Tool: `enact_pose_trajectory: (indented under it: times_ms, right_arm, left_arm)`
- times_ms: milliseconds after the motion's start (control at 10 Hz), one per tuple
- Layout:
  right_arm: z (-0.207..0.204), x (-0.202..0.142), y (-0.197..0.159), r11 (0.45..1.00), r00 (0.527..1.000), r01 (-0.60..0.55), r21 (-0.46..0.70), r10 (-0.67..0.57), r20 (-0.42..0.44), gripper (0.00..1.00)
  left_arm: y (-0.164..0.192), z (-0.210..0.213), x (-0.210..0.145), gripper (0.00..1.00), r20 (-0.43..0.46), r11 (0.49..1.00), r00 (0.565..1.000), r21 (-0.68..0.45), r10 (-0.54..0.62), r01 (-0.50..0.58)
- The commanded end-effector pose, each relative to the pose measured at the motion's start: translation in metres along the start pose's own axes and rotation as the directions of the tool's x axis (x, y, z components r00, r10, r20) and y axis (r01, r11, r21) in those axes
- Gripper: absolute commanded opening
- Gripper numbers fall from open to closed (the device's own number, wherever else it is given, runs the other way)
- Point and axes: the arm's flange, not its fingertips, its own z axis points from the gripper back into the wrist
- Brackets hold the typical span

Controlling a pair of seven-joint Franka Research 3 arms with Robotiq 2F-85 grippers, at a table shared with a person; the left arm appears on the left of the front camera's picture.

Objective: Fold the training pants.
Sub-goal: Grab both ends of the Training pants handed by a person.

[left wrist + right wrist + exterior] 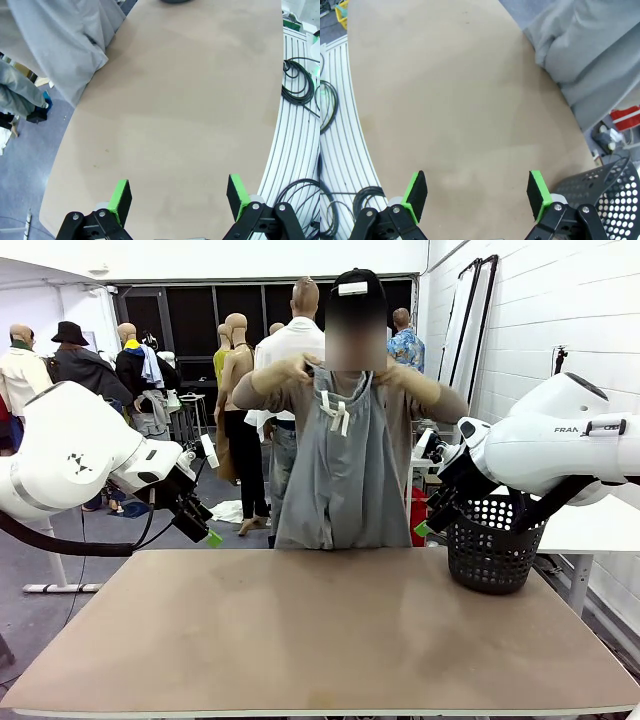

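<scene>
A person at the far side of the table holds the light grey training pants [340, 475] up by the waistband with both hands, the white drawstring dangling and the legs hanging down past the far table edge. The same grey cloth hangs at the upper left of the left wrist view [60, 45] and the upper right of the right wrist view [590, 55]. My left gripper [200, 525] [177, 197] hovers open above the table's left side. My right gripper [430, 515] [479, 195] hovers open at the right, beside the basket. Nothing is between either pair of fingers.
The brown tabletop [320, 630] is bare. A black perforated basket [490, 545] [607, 192] stands on its right far corner. Black cables [300, 82] lie on the white ribbed surface beside the table.
</scene>
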Motion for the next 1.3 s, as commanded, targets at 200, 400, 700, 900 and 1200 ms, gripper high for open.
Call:
enact_pose_trajectory:
  times_ms: [200, 400, 700, 900, 1200]
  right_arm:
    - [-0.0011, -0.0008, -0.0007, 1.000, 1.000, -0.004, 0.009, 0.004, 0.004, 1.00]
    - [-0.0011, -0.0008, -0.0007, 1.000, 1.000, -0.004, 0.009, 0.004, 0.004, 1.00]
    - [-0.0011, -0.0008, -0.0007, 1.000, 1.000, -0.004, 0.009, 0.004, 0.004, 1.00]
    - [-0.0011, -0.0008, -0.0007, 1.000, 1.000, -0.004, 0.009, 0.004, 0.004, 1.00]
    - [-0.0011, -0.0008, -0.0007, 1.000, 1.000, -0.004, 0.009, 0.004, 0.004, 1.00]
  left_arm:
    - [0.0019, 0.0000, -0.0015, 1.00, 0.008, 1.000, 1.000, -0.011, -0.004, 0.005]
    - [0.0019, 0.0000, -0.0015, 1.00, 0.008, 1.000, 1.000, -0.011, -0.004, 0.005]
    - [0.0019, 0.0000, -0.0015, 1.00, 0.008, 1.000, 1.000, -0.011, -0.004, 0.005]
    - [0.0019, 0.0000, -0.0015, 1.00, 0.008, 1.000, 1.000, -0.011, -0.004, 0.005]
    - [0.0019, 0.0000, -0.0015, 1.00, 0.008, 1.000, 1.000, -0.011, -0.004, 0.005]
